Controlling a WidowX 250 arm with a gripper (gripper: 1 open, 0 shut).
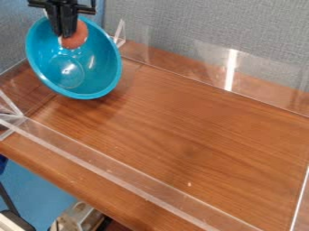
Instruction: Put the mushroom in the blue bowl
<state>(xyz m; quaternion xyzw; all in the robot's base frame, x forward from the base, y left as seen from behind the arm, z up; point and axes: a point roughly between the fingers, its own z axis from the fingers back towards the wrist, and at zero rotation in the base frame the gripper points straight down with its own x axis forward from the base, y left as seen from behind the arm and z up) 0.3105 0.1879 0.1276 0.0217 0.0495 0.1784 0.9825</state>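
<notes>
The blue bowl sits tilted at the far left of the wooden table, its glossy inside facing the camera. My gripper hangs from the top edge of the picture over the bowl's upper part, pointing down. It is shut on the mushroom, whose reddish-brown cap shows just below the dark fingers, in front of the bowl's inner wall. I cannot tell whether the mushroom touches the bowl.
Clear acrylic walls fence the brown wooden table at the back and along the front edge. A grey fabric wall stands behind.
</notes>
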